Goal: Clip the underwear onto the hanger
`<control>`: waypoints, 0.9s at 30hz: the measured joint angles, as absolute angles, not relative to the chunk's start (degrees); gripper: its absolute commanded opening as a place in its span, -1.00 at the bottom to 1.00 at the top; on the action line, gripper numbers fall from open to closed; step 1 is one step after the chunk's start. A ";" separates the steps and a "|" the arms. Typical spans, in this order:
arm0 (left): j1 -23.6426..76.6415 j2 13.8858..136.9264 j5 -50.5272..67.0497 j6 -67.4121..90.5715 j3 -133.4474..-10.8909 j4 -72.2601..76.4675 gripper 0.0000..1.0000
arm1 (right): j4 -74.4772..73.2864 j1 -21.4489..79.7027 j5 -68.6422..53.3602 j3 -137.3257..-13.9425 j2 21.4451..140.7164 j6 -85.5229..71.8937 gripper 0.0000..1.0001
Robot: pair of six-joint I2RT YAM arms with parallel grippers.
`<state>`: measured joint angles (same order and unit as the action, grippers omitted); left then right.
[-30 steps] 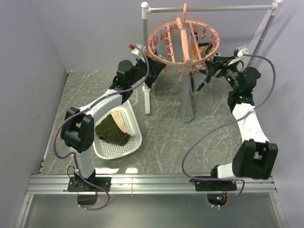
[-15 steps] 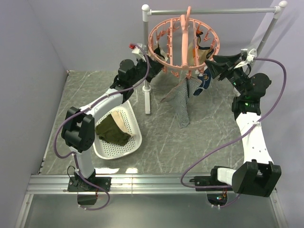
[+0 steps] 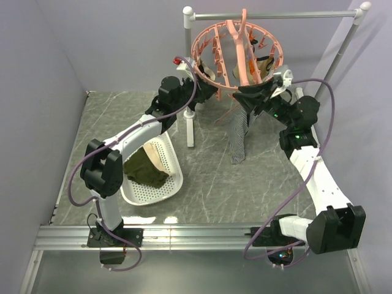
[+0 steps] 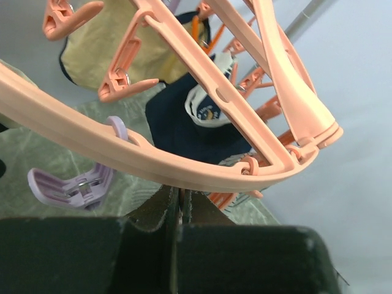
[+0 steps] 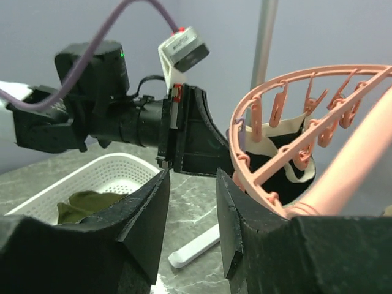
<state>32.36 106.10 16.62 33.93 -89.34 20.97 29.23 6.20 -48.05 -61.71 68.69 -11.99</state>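
White plastic basket [image 3: 173, 187] lies nearest on the marble table [image 3: 208, 177], with an olive-green garment [image 3: 144, 170] inside it. Beyond it, the striped underwear [image 3: 237, 138] hangs down below the near edge of the hanger [image 3: 237, 55]. Its upper end is hidden behind the right gripper [image 5: 192, 184], so I cannot tell whether a peg holds it. This gripper's fingers stand apart, beside the ring. The left gripper [image 4: 176, 202] has its fingers pressed together just under the ring's left side. Farthest, the hanger's hook sits on the grey rail [image 3: 275, 13].
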 measured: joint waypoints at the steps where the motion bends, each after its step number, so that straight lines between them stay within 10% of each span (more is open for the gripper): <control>1: 32.49 105.93 16.64 34.35 -89.36 20.58 -0.99 | 29.43 6.98 -47.64 -61.45 69.28 -11.53 -0.15; 27: 32.56 104.29 23.33 41.74 -91.00 19.03 -0.99 | 36.49 12.08 -43.59 -57.69 77.71 -2.42 -0.11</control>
